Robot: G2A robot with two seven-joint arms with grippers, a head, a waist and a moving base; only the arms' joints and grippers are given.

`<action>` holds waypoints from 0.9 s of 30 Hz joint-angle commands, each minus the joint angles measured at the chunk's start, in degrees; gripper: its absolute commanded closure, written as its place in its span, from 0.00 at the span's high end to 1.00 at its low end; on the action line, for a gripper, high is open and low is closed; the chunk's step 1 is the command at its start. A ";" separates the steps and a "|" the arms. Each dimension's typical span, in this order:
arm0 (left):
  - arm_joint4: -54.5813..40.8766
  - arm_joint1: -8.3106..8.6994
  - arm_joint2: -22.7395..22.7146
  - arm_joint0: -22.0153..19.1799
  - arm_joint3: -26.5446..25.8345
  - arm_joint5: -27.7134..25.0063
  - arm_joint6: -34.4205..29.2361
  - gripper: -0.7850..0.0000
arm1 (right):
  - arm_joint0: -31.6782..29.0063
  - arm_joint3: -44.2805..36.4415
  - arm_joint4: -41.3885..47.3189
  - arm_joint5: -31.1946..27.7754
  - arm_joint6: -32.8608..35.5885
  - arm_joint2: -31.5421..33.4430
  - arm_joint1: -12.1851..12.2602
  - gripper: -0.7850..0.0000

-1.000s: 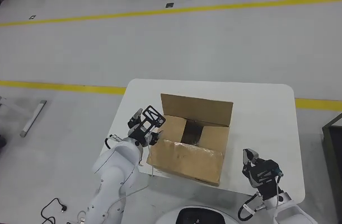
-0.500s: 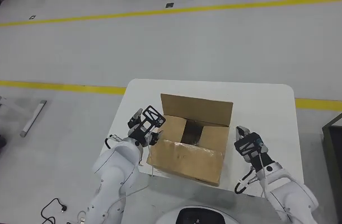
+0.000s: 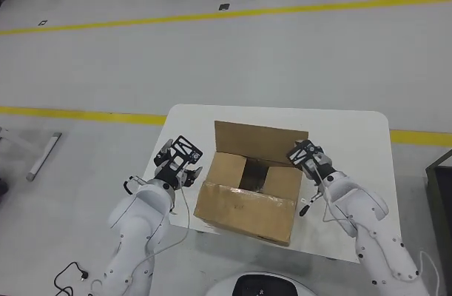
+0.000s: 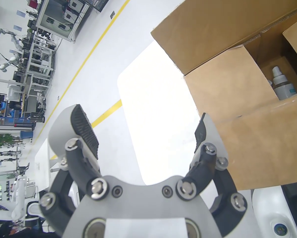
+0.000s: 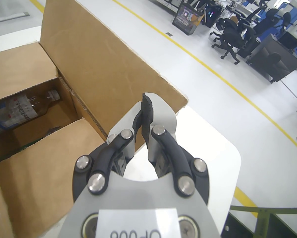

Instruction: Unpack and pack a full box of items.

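The box (image 3: 249, 191) sits on the white table (image 3: 351, 140), close to the front edge. Its near flap (image 3: 244, 211) is folded out and down toward the robot. The side flaps (image 3: 227, 169) lie partly inward, leaving a dark gap in the middle. In that gap, a white bottle (image 4: 282, 85) stands upright and a clear bottle (image 5: 24, 111) lies on its side.

The left gripper (image 3: 178, 152) hangs over the bare table just beside the box's left wall. Seen from its own wrist (image 4: 141, 122), its fingers are spread wide with nothing between them; whether one finger touches the cardboard I cannot tell.

The right gripper (image 3: 303, 153) is at the box's far right corner, by the right end of the far flap (image 3: 259, 142), which stands upright. Its fingers are pressed together on nothing (image 5: 145, 111).

Beyond the table a yellow line (image 3: 78, 115) crosses the grey floor (image 3: 211, 59)
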 commanded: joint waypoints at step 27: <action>0.01 -0.01 0.02 0.00 0.00 0.02 0.01 1.00 | -12.64 -14.50 23.42 -30.51 8.08 12.13 3.12 0.00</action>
